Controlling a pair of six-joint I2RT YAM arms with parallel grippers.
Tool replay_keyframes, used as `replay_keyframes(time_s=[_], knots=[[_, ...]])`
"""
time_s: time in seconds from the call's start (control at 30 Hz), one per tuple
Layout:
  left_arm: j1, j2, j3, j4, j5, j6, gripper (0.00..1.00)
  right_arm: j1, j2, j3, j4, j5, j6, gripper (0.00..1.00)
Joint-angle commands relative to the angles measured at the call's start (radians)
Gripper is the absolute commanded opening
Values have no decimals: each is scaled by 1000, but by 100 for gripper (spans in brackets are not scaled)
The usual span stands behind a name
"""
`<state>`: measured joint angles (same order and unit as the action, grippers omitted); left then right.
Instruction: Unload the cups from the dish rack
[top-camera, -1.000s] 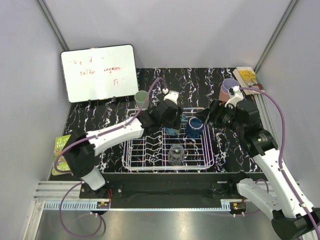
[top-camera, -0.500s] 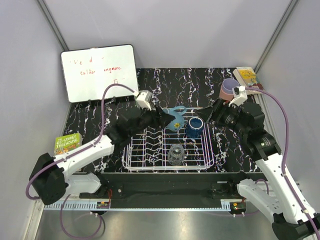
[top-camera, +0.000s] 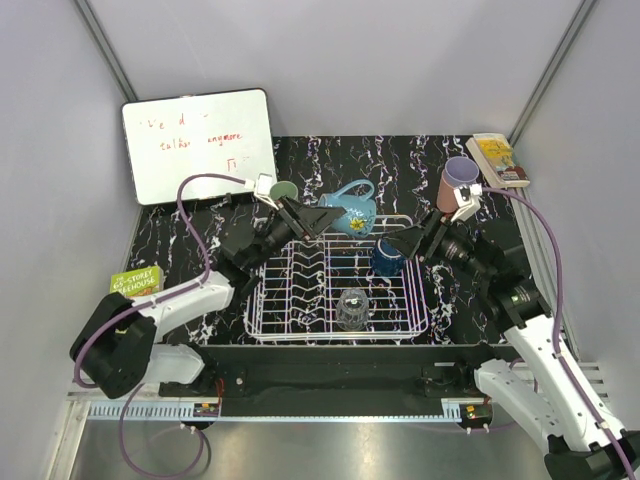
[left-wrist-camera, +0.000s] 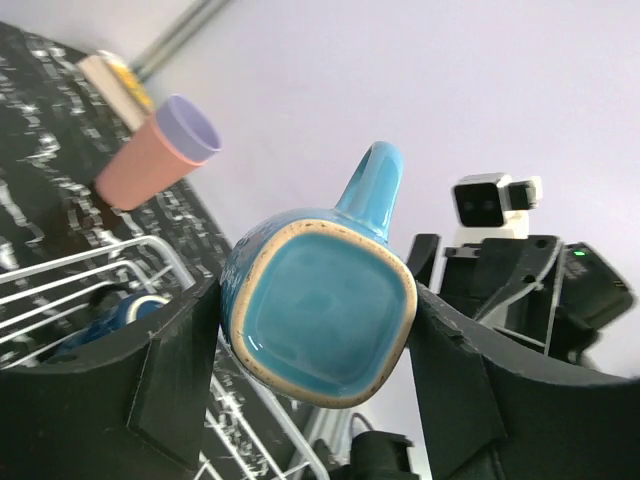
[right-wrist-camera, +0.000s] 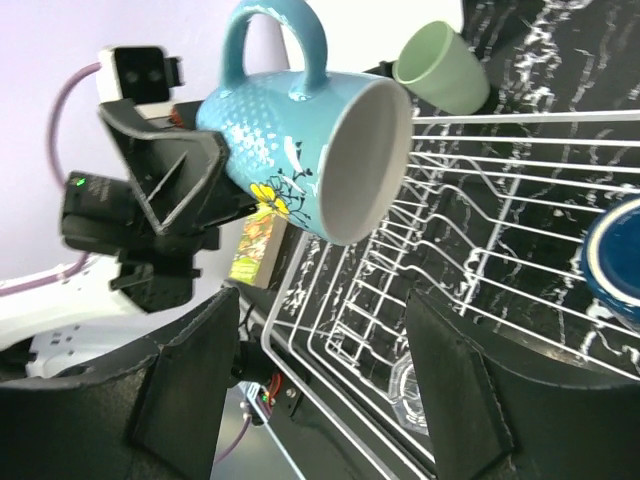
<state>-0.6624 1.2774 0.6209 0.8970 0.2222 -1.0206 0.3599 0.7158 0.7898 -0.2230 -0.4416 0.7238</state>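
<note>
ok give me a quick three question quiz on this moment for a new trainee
1. True or false: the left gripper is shut on the teal mug, holding it above the dish rack.
2. Which cups sit inside the rack? A) the dark blue cup and the clear glass; B) the teal mug alone; C) no cups at all.
3. Fill the blank: the right gripper, close to the mug's mouth, has its jaws ____.

Key: 1 true; 2 A; 3 open.
</note>
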Motion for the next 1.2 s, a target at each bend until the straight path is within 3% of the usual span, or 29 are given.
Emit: replay_keyframes(time_s=[0.0, 0.63, 0.77, 0.8, 0.9, 0.97, 1.0, 1.1, 1.17], knots=[[4, 29, 33, 289, 80, -94, 0, 4, -39, -17, 119, -83, 31, 75], [-54, 51, 56, 306, 158, -127, 0, 10, 154, -43, 433, -138, 118, 69], [-80, 69, 60, 309, 175, -125, 0, 19, 191, -32, 456, -143, 121, 57], [-82, 74, 56, 307, 175, -125, 0, 22, 197, -32, 464, -144, 126, 45], [-86, 73, 54, 301, 175, -121, 0, 27, 195, -40, 465, -143, 131, 23], [-86, 71, 59, 286, 178, -113, 0, 30, 191, -44, 464, -141, 131, 15], [-86, 71, 59, 280, 178, -110, 0, 28, 183, -47, 458, -140, 132, 3], [-85, 71, 79, 228, 183, -87, 0, 31, 169, -46, 438, -138, 126, 0], [-78, 63, 105, 140, 193, -52, 12, 31, 159, -41, 397, -129, 117, 0]])
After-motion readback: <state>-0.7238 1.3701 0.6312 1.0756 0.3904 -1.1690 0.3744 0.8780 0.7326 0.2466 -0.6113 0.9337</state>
